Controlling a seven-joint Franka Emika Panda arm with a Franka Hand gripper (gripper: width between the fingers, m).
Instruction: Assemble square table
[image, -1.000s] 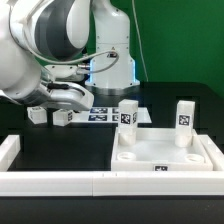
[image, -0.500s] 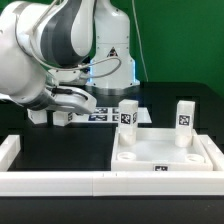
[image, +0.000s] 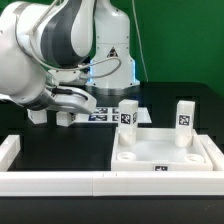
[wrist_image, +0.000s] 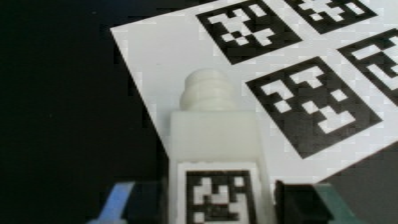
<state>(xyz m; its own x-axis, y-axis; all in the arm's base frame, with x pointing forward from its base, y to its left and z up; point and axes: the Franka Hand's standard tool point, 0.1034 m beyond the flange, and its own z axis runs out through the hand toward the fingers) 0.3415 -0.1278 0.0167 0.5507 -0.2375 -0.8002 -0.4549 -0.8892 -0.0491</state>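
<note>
**Exterior view**
- Hand (image: 62, 112): low over the worktop (image: 60, 145) at the exterior view's left, down on a lying leg (image: 62, 119). How wide the jaws stand is hidden from here.
- Top (image: 160, 152): at the exterior view's right, inside the border walls (image: 50, 183). A first upright leg (image: 128, 113) and a second upright leg (image: 185, 115) stand at its rear corners.
- Obstruction: the marker board (image: 105, 113) lies between hand and top. The nearer upright leg stands in any low carry path, and a swung leg could knock it.

**Wrist view**
- Leg (wrist_image: 217, 140): lies flat between the fingers (wrist_image: 121, 203), with its peg end over the marker board (wrist_image: 302, 60).
- Hand (wrist_image: 210, 206): jaws partly closed, flanking the leg. They grip it.
- Risk: a shallow hold could slip on lifting.
</note>
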